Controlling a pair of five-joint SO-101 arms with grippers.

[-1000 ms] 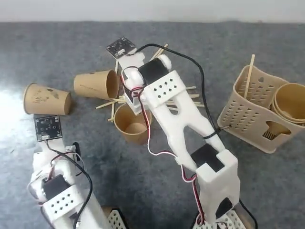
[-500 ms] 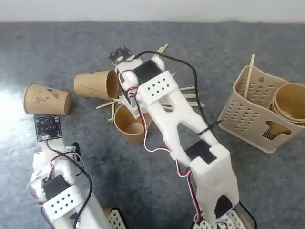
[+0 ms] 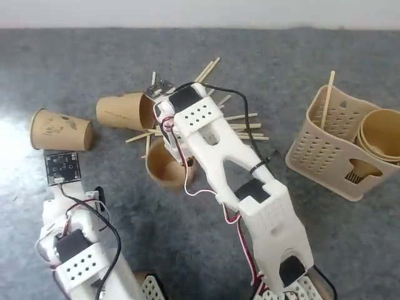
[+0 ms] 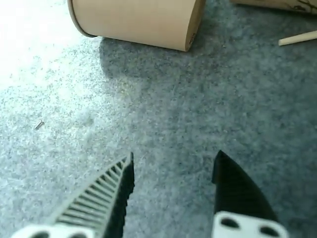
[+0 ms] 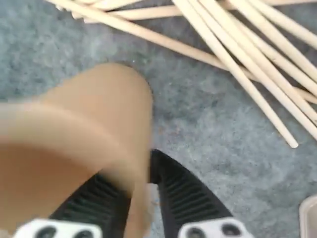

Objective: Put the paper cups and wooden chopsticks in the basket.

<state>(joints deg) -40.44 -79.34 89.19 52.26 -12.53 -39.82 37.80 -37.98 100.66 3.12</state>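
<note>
Here, at centre frame, the paper cup [image 3: 167, 167] is clamped by its thin wall in the right pincer [image 5: 146, 166]. Being light and easily crushed, it is best gripped gently at the stiffer rim. The left pincer [image 4: 175, 157] is spread apart, lower left.

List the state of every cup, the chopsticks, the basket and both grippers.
basket: upright, holding nested cups and one standing chopstick.
loose chopsticks: scattered, lying flat.
upright cup: wall pinched by right gripper.
cup by the loose chopsticks: on its side.
cup farthest from the basket: on its side.
left gripper: open, empty.
right gripper: shut on the upright cup.
</note>
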